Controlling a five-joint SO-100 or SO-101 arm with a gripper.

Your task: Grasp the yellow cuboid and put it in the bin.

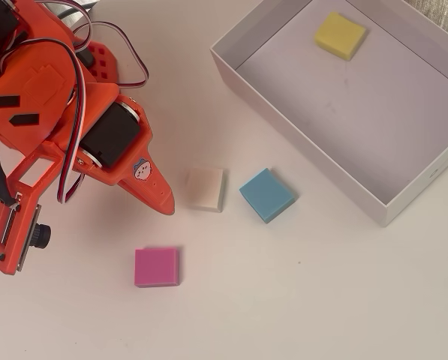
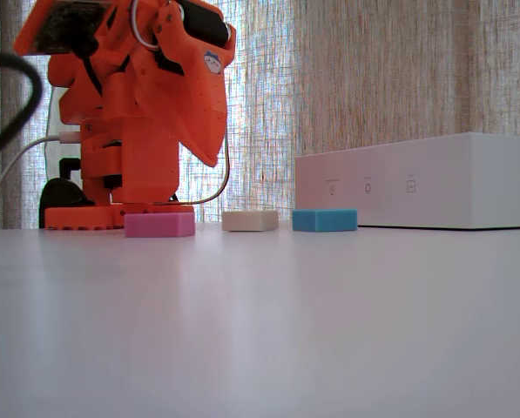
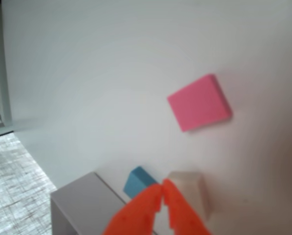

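The yellow cuboid [image 1: 340,34] lies flat on the floor of the white bin [image 1: 302,139], near its far corner in the overhead view. The bin also shows in the fixed view [image 2: 416,183] and at the bottom of the wrist view [image 3: 82,205]; its wall hides the cuboid in the fixed view, and the cuboid is out of the wrist view. My orange gripper [image 1: 167,206] is shut and empty, its tips together [image 3: 162,185]. It hangs above the table [image 2: 212,161], left of the bin and close to the cream block.
Three blocks lie on the white table left of the bin: cream [image 1: 205,187], blue [image 1: 266,194] and pink [image 1: 157,267]. The arm's base [image 2: 111,213] stands behind the pink block [image 2: 159,225]. A curtain fills the background of the fixed view.
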